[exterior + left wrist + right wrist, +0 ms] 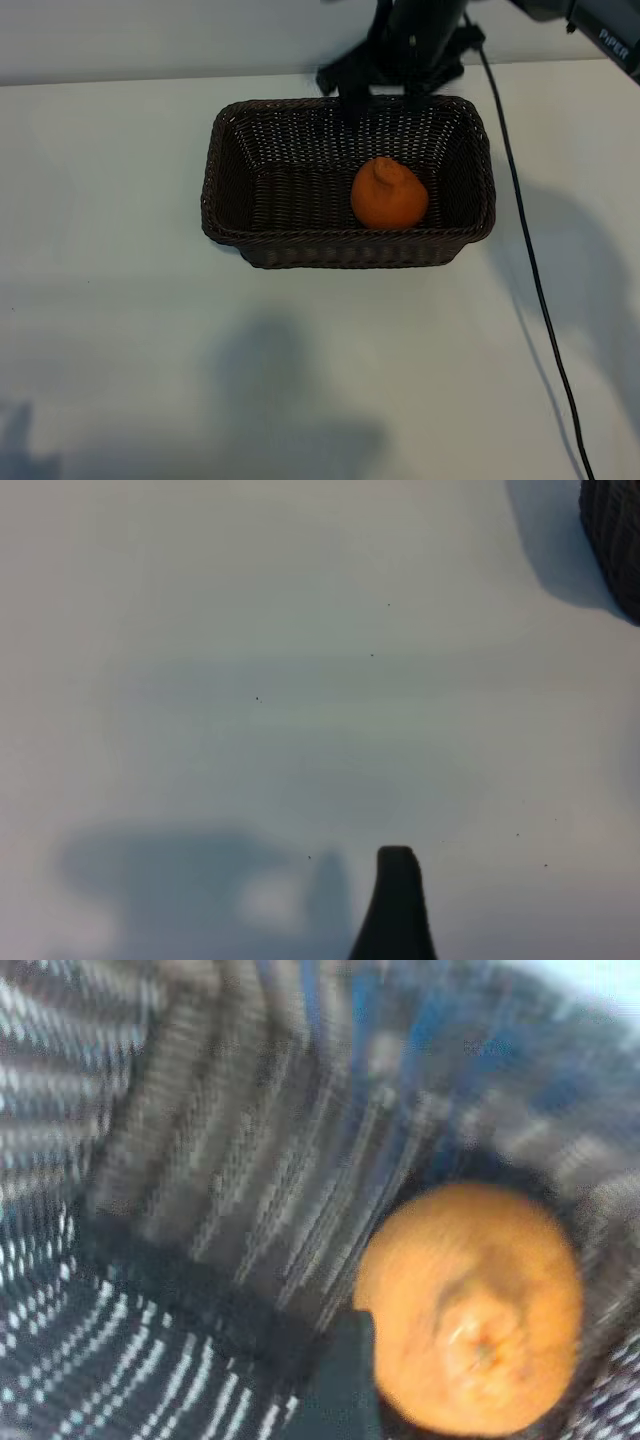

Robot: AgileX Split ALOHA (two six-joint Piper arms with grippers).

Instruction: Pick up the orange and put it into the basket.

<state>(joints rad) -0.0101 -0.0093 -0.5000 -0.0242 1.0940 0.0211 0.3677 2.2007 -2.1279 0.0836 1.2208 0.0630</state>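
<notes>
The orange (389, 195) lies on the floor of the dark woven basket (225, 180), right of its middle, knob up, with nothing holding it. My right gripper (381, 97) hangs over the basket's far rim, open, fingers spread and clear of the fruit. In the right wrist view the orange (470, 1305) sits just beyond one dark finger (345, 1385), with the basket weave (150, 1160) all around. Only one finger (396, 895) of my left gripper shows in the left wrist view; it is over bare table with nothing near it.
A black cable (530, 260) runs down the white table (110, 300) at the basket's right. A corner of the basket (615, 540) shows at the edge of the left wrist view. Arm shadows fall on the near table.
</notes>
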